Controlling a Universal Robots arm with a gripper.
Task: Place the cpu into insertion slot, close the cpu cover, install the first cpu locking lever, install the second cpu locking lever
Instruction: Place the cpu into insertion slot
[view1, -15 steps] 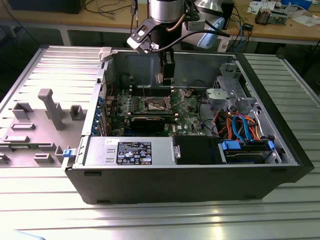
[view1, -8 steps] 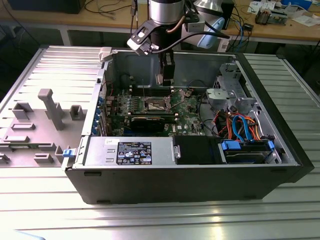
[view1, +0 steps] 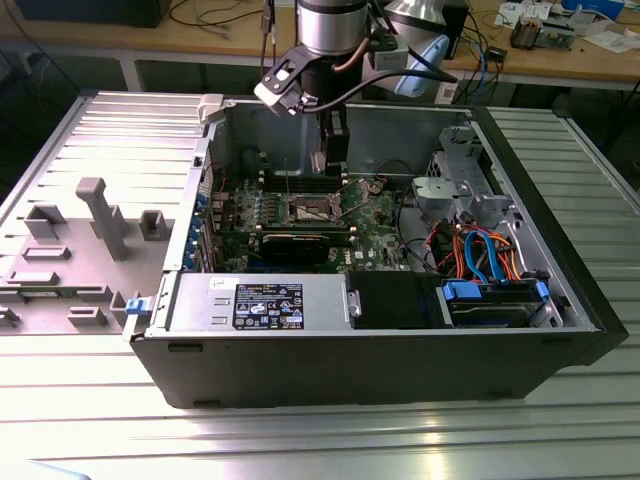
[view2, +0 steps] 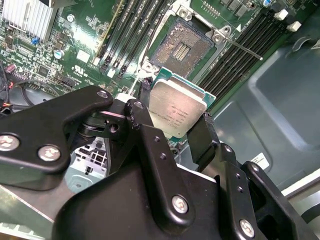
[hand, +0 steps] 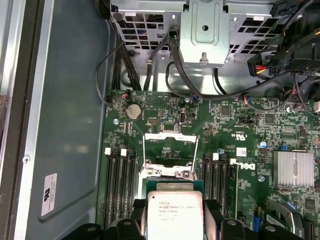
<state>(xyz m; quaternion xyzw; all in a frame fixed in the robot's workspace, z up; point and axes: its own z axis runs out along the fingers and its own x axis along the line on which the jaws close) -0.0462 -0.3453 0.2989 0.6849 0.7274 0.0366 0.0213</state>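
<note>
Over green motherboard (view2: 80, 45), black hand (view2: 174, 116) pinching flat silvery cpu (view2: 180, 106), dark square insertion slot (view2: 182, 50) nearby.

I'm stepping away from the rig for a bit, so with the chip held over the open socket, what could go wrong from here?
The pincer grips the chip by two edges above the socket; a slip could drop it onto the bare contacts. The thin lever lies right beside the socket, so the pincer might catch it when lowering.
</note>
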